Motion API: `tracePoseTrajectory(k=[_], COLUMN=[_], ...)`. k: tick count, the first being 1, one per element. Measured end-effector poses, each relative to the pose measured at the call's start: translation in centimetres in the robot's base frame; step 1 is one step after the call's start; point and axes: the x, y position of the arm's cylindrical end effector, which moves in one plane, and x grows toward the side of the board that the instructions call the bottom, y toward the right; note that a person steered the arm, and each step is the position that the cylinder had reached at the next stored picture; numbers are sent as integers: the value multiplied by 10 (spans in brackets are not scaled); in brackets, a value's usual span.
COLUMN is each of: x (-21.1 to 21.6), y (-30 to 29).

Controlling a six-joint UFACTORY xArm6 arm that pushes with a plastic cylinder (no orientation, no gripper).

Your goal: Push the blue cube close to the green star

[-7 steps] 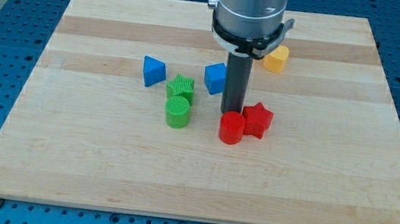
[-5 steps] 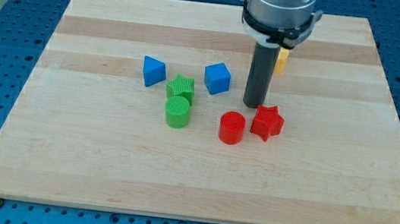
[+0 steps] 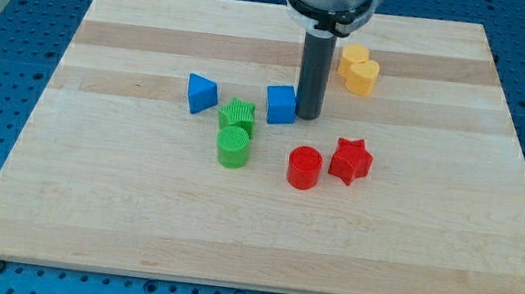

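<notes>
One gripperless rod: my tip (image 3: 306, 116) touches the blue cube (image 3: 282, 104) on its right, near the green star (image 3: 237, 116)

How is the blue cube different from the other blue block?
The blue plastic cube looks boxy with flat square faces, while the blue plastic wedge-shaped block slopes to a point. The cube sits right beside my tip, on its left in the view; the wedge sits alone, farther to the view's left. The cube lies to the right of the green star, the wedge to its left. Both are the same blue and rest on the wooden board.
</notes>
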Motion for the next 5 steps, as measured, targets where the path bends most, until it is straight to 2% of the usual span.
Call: tracePoseTrajectory(k=[5], x=[0], y=[-14])
